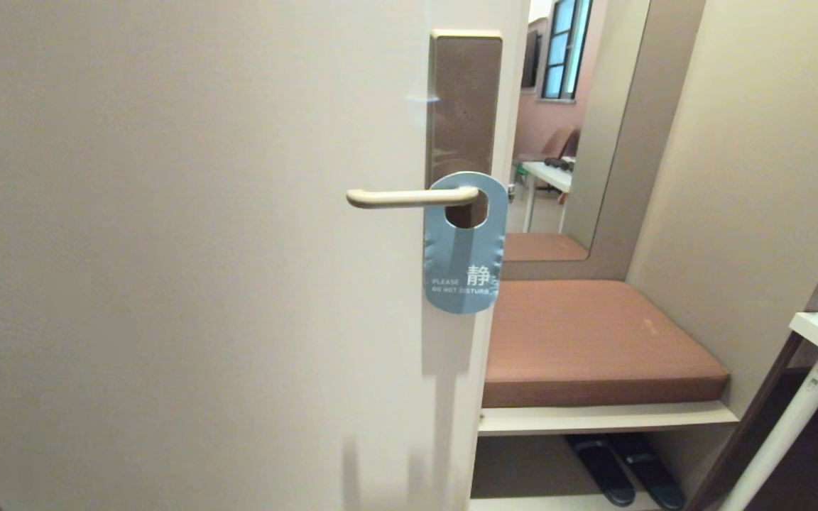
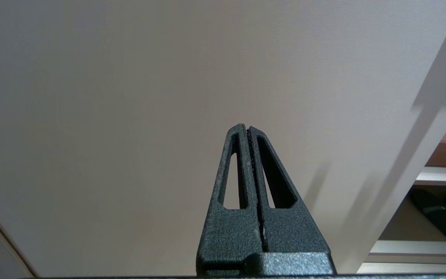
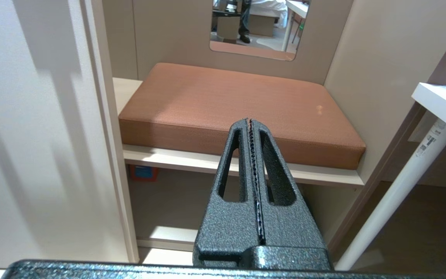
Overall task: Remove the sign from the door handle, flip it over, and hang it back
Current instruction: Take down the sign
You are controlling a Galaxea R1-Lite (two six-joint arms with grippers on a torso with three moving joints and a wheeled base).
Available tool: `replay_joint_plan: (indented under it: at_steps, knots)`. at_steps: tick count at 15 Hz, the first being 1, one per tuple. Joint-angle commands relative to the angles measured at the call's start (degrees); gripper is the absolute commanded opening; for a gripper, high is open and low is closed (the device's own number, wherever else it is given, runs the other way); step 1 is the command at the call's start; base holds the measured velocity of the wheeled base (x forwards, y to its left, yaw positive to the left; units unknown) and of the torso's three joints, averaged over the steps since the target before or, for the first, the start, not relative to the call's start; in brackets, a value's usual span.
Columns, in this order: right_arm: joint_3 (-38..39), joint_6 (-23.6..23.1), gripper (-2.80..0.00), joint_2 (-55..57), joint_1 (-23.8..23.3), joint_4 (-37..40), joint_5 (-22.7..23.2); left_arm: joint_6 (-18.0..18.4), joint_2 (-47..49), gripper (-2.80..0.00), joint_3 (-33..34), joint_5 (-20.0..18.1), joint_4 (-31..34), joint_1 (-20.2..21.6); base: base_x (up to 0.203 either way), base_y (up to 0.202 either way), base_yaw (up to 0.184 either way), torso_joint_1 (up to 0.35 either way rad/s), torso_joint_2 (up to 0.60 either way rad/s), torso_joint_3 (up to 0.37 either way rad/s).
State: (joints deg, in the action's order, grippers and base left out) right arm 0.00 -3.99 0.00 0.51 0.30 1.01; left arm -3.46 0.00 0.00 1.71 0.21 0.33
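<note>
The sign (image 1: 464,245) is hanging on the door handle (image 1: 402,197) with its blue side showing, the lever poking through its round hole. Behind it the brown plate (image 1: 463,106) is sitting on the pale door (image 1: 189,255). Past the door edge a brown cushion (image 1: 593,341) is lying on a shelf, with dark slippers (image 1: 625,468) underneath. Neither arm is showing near the sign. The left gripper (image 2: 248,130) is pointing at the bare door, fingers pressed together, holding nothing. The right gripper (image 3: 251,122) is pointing toward the cushion, fingers also pressed together and empty, with a white table leg (image 3: 397,193) off to its side.
</note>
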Motion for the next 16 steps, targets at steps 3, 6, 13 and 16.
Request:
replay_joint_plan:
  at_steps: [3,6,13,16]
  knots:
    - [0.0,0.2,-2.80,0.0,0.0,0.0,0.0,-0.1,0.0,-2.80,0.0,0.1,0.1,0.0,0.000,0.000,0.000,0.000,0.00,0.000]
    - [0.0,-0.3,-2.80,0.0,0.0,0.1,0.1,-0.1,0.0,-2.80,0.0,0.1,0.0,0.0,0.000,0.000,0.000,0.000,0.00,0.000]
    - [-7.2,-0.4,-2.80,0.1,0.0,3.6,0.6,-0.1,0.0,-2.80,0.0,0.1,0.0,0.0,0.000,0.000,0.000,0.000,0.00,0.000]
    - [-13.8,-0.2,-2.80,4.8,0.0,8.3,-1.2,-0.1,0.0,-2.80,0.0,0.1,0.0,0.0,0.000,0.000,0.000,0.000,0.00,0.000]
